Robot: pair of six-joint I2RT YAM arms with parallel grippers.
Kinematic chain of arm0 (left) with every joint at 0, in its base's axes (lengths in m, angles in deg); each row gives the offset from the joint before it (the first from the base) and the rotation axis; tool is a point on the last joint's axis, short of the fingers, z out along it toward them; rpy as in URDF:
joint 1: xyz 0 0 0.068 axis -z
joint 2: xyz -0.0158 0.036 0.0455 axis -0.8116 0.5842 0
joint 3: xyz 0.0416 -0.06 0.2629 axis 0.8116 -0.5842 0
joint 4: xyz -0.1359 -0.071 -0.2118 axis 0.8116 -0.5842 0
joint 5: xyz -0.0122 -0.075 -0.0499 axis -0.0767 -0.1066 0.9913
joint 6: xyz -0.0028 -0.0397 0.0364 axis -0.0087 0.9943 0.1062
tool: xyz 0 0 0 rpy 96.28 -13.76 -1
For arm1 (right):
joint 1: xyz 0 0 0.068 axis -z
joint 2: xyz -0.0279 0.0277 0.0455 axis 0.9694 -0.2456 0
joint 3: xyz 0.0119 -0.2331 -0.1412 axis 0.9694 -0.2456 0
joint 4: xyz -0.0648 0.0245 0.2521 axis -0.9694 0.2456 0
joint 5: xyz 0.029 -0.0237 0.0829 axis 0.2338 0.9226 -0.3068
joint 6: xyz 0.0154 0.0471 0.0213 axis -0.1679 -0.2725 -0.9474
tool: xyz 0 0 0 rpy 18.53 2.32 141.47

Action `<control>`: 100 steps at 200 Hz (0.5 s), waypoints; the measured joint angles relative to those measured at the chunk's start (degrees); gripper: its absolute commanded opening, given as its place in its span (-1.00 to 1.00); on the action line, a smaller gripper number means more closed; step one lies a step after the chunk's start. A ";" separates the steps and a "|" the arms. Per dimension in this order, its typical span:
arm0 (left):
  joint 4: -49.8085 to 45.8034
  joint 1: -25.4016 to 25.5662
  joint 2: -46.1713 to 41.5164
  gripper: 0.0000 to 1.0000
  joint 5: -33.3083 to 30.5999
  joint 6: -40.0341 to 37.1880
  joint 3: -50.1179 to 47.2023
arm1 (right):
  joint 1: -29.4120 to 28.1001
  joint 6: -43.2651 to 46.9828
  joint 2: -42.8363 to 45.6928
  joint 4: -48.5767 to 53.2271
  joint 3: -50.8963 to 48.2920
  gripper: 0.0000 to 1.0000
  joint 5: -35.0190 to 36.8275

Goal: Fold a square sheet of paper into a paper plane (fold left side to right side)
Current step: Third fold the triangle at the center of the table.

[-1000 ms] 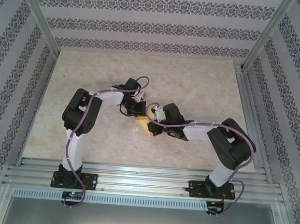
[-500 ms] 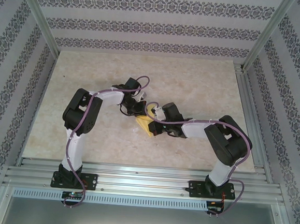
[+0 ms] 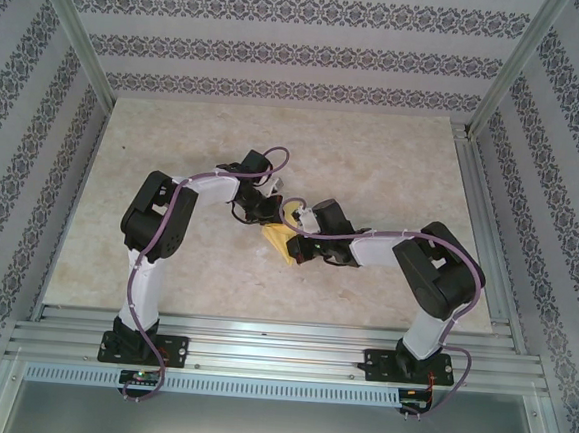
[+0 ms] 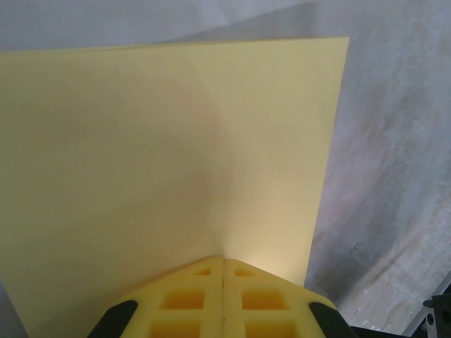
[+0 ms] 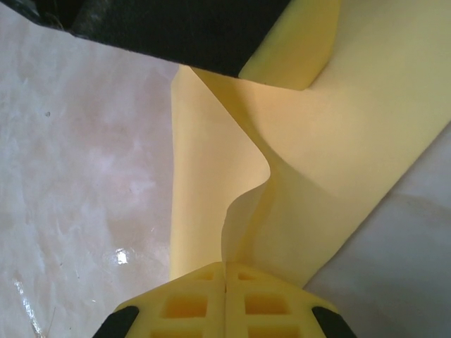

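From above, we see the pale marbled tabletop (image 3: 374, 163) enclosed by patterned walls (image 3: 282, 50), with an aluminium rail (image 3: 280, 336) along its near edge. The left arm (image 3: 154, 221) and the right arm (image 3: 435, 278) bend inward and meet near the middle of the tabletop. Between their ends this view shows just a small yellow patch of the square sheet of paper (image 3: 279, 242). From here we cannot read how the jaws stand, or whether the paper touches the tabletop.

The wrist views supply that. In the left wrist view the sheet (image 4: 176, 141) is a broad, smooth panel rising from the left gripper (image 4: 223, 259), with a straight top edge and a clean right corner. The jaws are pressed together with the sheet's lower edge pinched between them.

The right wrist view shows a buckle that the left one does not. The sheet (image 5: 338, 141) curls in a soft wave just above the right gripper (image 5: 225, 264), whose jaws are likewise clamped tight on the paper. At the top of this view we see the left gripper's dark body and one of its yellow fingers (image 5: 292, 49) on the far part of the same sheet. The two grippers sit near each other, with the paper spanning between them.
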 measured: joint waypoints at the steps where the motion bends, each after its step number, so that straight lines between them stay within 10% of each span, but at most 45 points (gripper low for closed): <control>1: 0.00 0.00 0.00 -1.00 -0.02 -0.02 0.00 | 0.00 0.00 -0.02 0.02 0.00 -1.00 0.00; 100: -0.76 0.00 0.11 -1.00 -0.48 -0.15 0.50 | 0.20 0.24 -0.48 1.95 1.36 -1.00 -0.07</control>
